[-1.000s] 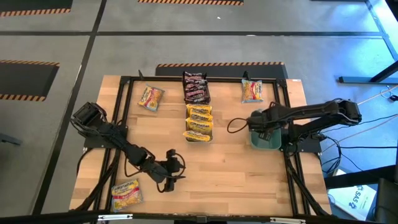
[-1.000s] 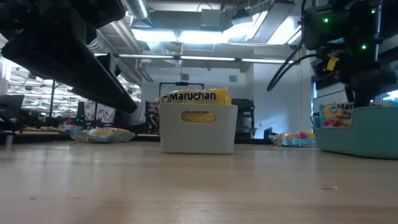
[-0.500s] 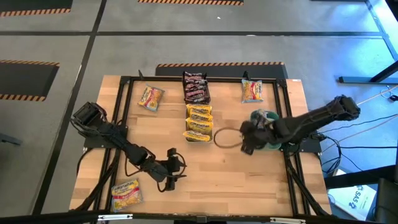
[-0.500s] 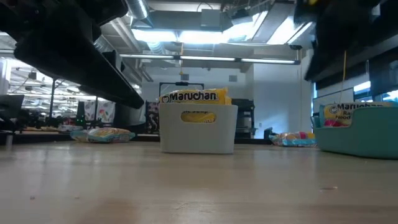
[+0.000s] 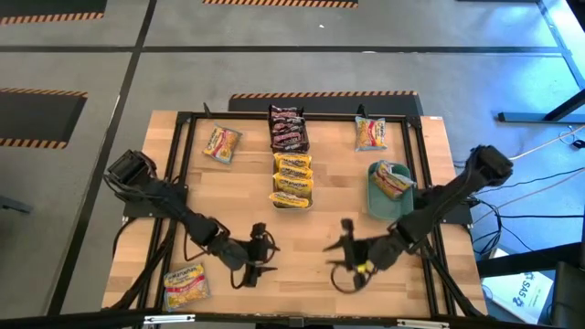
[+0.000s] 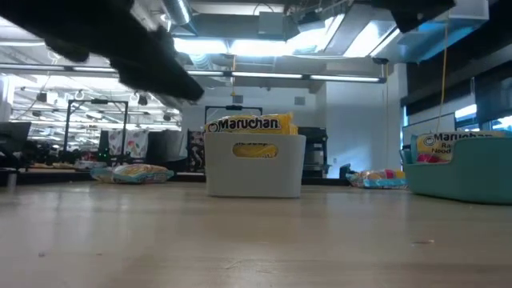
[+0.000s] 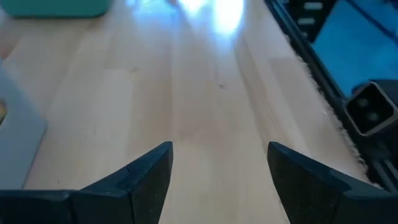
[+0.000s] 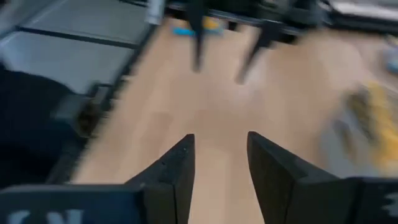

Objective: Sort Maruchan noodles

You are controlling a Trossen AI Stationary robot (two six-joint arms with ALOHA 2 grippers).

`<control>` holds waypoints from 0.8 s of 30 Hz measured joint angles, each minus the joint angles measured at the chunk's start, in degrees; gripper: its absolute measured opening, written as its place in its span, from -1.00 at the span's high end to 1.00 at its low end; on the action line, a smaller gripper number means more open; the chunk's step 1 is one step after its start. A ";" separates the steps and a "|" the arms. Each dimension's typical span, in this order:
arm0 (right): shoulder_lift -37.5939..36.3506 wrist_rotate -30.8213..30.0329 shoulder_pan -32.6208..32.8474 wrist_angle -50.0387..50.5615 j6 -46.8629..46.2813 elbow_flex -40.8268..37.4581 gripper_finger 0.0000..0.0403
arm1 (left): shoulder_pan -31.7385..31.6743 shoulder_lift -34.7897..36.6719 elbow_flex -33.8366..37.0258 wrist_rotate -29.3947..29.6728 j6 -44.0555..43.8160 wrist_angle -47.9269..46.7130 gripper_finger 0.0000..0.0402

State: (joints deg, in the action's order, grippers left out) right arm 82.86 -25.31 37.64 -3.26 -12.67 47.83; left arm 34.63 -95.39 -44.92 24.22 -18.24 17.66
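Several Maruchan packets show in the high view. Dark brown-red ones [image 5: 287,128] fill the dark bin. Yellow ones [image 5: 292,179] stand in the light-grey bin [image 6: 254,165]. One orange-yellow packet [image 5: 392,179] lies in the teal bin [image 5: 377,203]. Three more lie flat on the table: far left [image 5: 221,143], far right [image 5: 370,133], near left [image 5: 186,284]. My left gripper [image 5: 264,257] hovers open over the near middle of the table, holding nothing. My right gripper [image 5: 336,248] is open and empty, facing it across bare wood [image 8: 217,155].
A black frame [image 5: 186,117] runs around the table's edges. The three bins stand in the far half. Bare wood [image 7: 205,106] lies between and ahead of the two grippers. The right wrist view is blurred. Beyond the table is a workshop room.
My right arm has swung fast from above the teal bin toward the near edge and the table's middle, and now faces the left gripper. The orange-yellow packet in the teal bin, covered by the arm before, now shows. My left gripper has barely shifted.
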 joint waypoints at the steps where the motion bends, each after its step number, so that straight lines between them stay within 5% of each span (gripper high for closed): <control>1: 1.49 0.83 0.53 -2.87 1.53 0.00 0.36 | 0.36 0.00 -1.48 -0.10 0.42 -2.54 -0.27; 9: 8.28 0.41 2.15 -9.38 2.41 -0.07 0.36 | 3.27 0.01 -15.39 -5.99 -13.60 -36.51 -0.27; 18: 8.39 -2.52 2.08 -9.84 0.96 -0.07 0.36 | 11.56 0.02 -20.73 -30.36 -53.91 -62.38 -0.27; 24: 8.39 -2.72 2.08 -9.84 0.96 -0.07 0.36 | 17.24 0.02 -20.69 -36.89 -72.57 -76.62 -0.27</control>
State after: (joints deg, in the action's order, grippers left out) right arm 91.24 -28.03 39.72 -13.10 -11.70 47.77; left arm 51.87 -95.37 -65.62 -12.67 -90.81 -58.96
